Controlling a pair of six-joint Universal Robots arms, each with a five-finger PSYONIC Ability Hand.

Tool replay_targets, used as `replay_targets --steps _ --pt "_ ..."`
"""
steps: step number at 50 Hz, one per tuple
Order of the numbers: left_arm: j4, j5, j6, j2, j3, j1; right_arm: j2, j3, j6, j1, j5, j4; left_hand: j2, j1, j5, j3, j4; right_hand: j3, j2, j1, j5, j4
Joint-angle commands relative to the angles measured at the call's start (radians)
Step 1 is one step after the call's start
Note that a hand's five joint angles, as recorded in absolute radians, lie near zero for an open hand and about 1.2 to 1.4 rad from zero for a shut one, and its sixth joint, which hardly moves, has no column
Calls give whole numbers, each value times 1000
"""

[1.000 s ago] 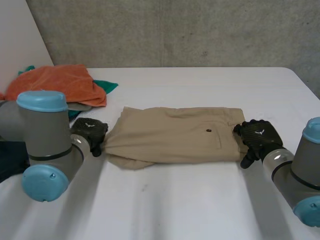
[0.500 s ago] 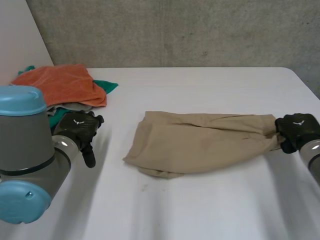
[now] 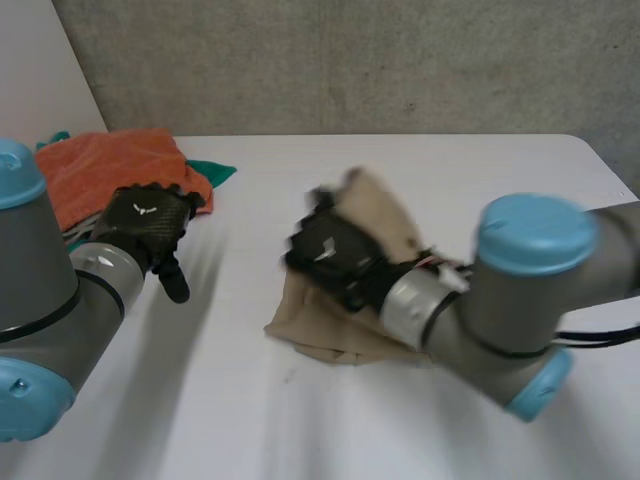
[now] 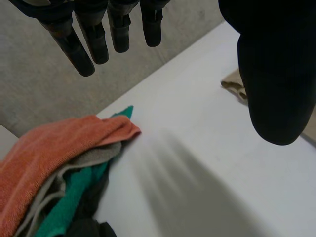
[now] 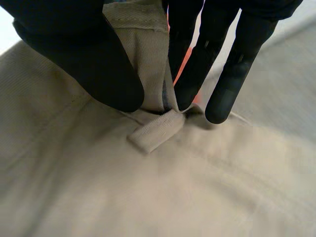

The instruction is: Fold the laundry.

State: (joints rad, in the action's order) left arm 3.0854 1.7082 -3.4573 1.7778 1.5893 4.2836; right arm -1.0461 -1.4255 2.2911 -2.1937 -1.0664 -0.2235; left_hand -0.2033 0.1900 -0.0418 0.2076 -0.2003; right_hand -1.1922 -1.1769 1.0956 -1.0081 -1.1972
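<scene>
Your tan twill garment [image 3: 320,335] lies bunched in the middle of the tabletop [image 3: 420,165], its waistband pinched by your right hand [image 3: 335,255] between thumb and fingers [image 5: 232,64]. Your left hand [image 3: 150,225] hovers, fingers straight and apart, beside the nubby orange towel [image 3: 110,165].

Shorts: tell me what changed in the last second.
The right hand, pinching one end of the shorts, first dragged them rightward, then carried that end back left over the rest. The left hand let go of the other end and drew back, open. The pile stayed put.
</scene>
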Motion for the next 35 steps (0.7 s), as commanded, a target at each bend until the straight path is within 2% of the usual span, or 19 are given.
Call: replay_targets --steps 1,2,5,6,9,10,12,15,19,20,24,28,35 --pt "21 -8 10 6 -60 1 57 96 167 -61 -113 4 29 -15 42 -33 26 936 921 -839 926 941" --pt "33 -13 10 17 -84 -2 48 97 279 -52 -172 3 29 -15 42 -33 26 1018 1002 -921 1008 1023" --pt "53 -21 10 41 -132 -11 12 97 442 -29 -272 7 29 -15 42 -33 26 1018 1002 -921 1008 1023" --pt "56 -27 10 61 -170 -24 -29 93 537 0 -341 16 29 -15 42 -33 26 1018 1002 -921 1008 1023" --pt "61 -41 10 92 -232 -54 -89 71 637 55 -450 59 29 -15 42 -33 26 1018 1002 -921 1008 1023" --pt "61 -56 12 118 -273 -80 -119 62 674 90 -513 108 29 -15 42 -33 26 1018 1002 -921 1008 1023" --pt "56 -80 20 164 -336 -117 -155 57 692 118 -547 174 29 -15 42 -33 26 1018 1002 -921 1008 1023" --pt "44 -96 35 215 -397 -156 -163 62 692 140 -528 240 29 -15 42 -33 26 1018 1002 -921 1008 1023" --pt "-30 -93 63 290 -463 -212 -135 86 711 152 -454 309 29 -15 42 -33 26 1018 1002 -921 1008 1023" --pt "-66 -85 73 316 -479 -225 -109 105 731 150 -417 338 29 -15 42 -33 26 1018 1002 -921 1008 1023" --pt "-135 -71 101 368 -480 -240 -31 161 771 143 -363 392 29 -15 42 -33 26 1018 1002 -921 1008 1023" --pt "-156 -68 109 426 -468 -245 61 214 772 140 -356 450 29 -15 42 -33 26 1018 1002 -921 1008 1023" --pt "-177 -55 93 515 -462 -226 189 224 690 140 -375 489 29 -15 42 -33 26 1018 1002 -921 1008 1023"
